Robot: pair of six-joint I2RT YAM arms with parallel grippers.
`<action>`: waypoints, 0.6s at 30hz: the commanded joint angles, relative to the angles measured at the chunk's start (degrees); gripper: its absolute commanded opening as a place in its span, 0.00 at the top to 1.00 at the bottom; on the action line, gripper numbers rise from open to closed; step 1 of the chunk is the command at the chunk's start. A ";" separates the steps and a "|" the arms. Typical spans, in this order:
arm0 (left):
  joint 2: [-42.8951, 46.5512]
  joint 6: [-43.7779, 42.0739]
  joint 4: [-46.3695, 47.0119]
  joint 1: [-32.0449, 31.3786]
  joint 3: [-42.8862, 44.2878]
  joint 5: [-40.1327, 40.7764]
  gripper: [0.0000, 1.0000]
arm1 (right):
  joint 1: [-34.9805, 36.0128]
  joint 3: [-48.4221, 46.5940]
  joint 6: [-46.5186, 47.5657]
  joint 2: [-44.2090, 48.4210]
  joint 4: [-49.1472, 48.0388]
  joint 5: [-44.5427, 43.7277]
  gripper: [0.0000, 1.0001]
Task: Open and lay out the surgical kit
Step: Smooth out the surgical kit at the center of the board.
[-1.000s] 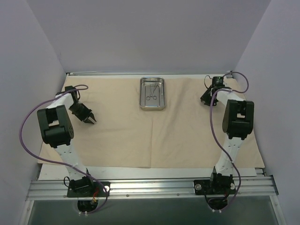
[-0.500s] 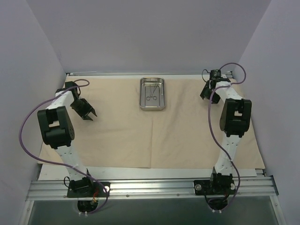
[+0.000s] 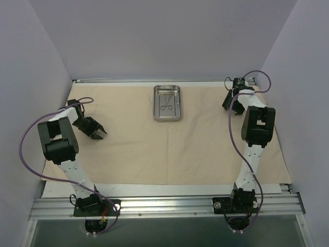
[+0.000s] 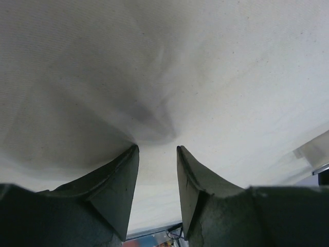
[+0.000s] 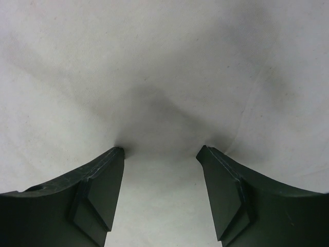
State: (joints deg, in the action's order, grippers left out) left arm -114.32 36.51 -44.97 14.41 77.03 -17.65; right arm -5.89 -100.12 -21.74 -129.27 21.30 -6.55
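The beige cloth wrap [image 3: 169,149] lies spread flat over the table. On its far middle stands the shiny steel tray [image 3: 155,103], with two thin scissor-like instruments [image 3: 165,104] inside. My left gripper [image 3: 101,133] hangs low over the cloth's left part. In the left wrist view, the left gripper [image 4: 157,148] is open with only bare cloth [image 4: 216,77] between its fingers [image 4: 121,180]. My right gripper [image 3: 225,106] is near the cloth's far right corner. In the right wrist view, the right gripper [image 5: 162,150] is open wide over bare cloth [image 5: 164,62], holding nothing.
White walls close in the table on the left, back and right. A metal rail [image 3: 164,206] carrying both arm bases runs along the near edge. A bare strip of table [image 3: 169,189] shows between the rail and the cloth. Purple cables [image 3: 28,149] loop beside each arm.
Both grippers are still open over the cloth. The left arm has drawn back a little toward the near left. The right gripper has shifted slightly toward the far right.
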 commanded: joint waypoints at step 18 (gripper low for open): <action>8.95 -2.76 0.32 2.46 2.32 5.08 0.48 | 0.17 -2.89 1.35 2.09 4.54 5.75 0.27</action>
State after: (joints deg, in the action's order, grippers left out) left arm -109.65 35.40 -44.34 16.36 75.22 -15.29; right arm -7.11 -102.28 -19.44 -130.30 20.80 -4.10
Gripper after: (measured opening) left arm 0.518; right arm 0.718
